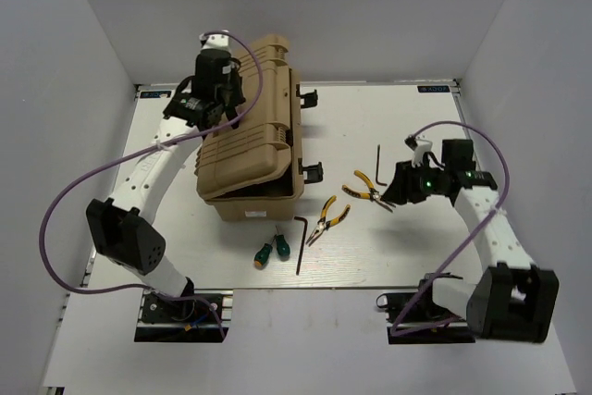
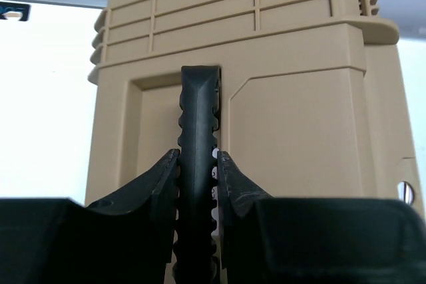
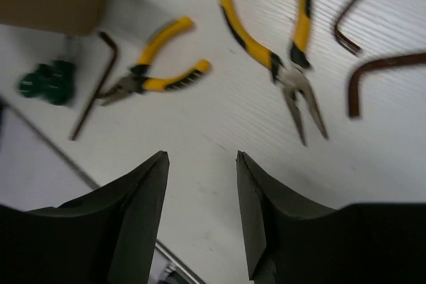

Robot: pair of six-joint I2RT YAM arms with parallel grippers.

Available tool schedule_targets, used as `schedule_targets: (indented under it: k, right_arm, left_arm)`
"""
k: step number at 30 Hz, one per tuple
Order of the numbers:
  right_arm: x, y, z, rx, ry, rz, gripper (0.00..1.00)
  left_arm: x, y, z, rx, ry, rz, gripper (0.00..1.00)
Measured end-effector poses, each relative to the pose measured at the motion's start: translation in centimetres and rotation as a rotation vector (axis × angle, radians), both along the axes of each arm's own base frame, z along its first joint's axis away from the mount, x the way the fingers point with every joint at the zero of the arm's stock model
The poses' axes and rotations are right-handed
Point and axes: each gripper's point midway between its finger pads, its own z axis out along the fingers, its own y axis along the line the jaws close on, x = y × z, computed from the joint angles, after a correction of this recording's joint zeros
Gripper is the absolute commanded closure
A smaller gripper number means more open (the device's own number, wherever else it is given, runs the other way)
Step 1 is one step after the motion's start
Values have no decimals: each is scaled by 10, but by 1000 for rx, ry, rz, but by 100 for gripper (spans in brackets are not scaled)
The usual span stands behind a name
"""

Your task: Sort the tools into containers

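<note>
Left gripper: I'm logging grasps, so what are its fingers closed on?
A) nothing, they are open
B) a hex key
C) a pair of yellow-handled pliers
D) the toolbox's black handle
D: in the left wrist view the left gripper has both fingers pressed against the ribbed black handle of the tan toolbox.

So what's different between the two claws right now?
The left claw is closed on the black handle of the tan toolbox; the right claw is open and holds nothing. The left claw is up at the box, while the right claw hangs over the table near the pliers. Both are black and two-fingered.
</note>
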Motion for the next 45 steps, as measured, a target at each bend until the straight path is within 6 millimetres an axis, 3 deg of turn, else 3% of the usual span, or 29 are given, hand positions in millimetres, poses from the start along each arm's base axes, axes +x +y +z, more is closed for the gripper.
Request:
schedule_targets:
  k: [1,4,8,10,13,17,23,27,30,31,32,34,40,45]
  right_arm:
    - [4,10,5,50,31,25,49]
    - [33,44,33,191,81,103,36]
    - [70,98,64,325,79,231,33]
    - [72,124,64,351,117,274,24]
    - [81,158,61,369,169,326,24]
    - [83,189,40,352,230,359,24]
    - [74,205,13,314,313,352,33]
    - [71,212,13,306,315,360,42]
    - [70,217,16,306,311,367,60]
    - [69,219,17,308,312,368,68]
    - [68,221,17,304,321,360,87]
    - [68,220,15,296,388,290,100]
    - [74,218,15,294,434,205,100]
    - [78,216,18,267,363,210,100]
  left_arm:
    - [0,7,3,-10,-4,13,100]
    - [5,20,6,-46,-13,38,100]
    - [9,25,-1,-89,-9,40,100]
    - [11,25,-4,-105,-5,35,100]
    - [11,24,-8,-129,4,23,100]
    - [11,24,-13,-153,18,7,100]
    - [11,24,-16,-181,33,-13,100]
    - [10,24,-16,-198,39,-19,100]
    - [10,24,-16,-204,40,-20,100]
    - [10,24,-16,-205,41,-22,100]
    - [11,25,-16,-206,41,-20,100]
    - [10,27,-18,-206,47,-15,100]
    - [3,38,-24,-206,88,19,100]
    - [-3,53,-14,-213,71,45,100]
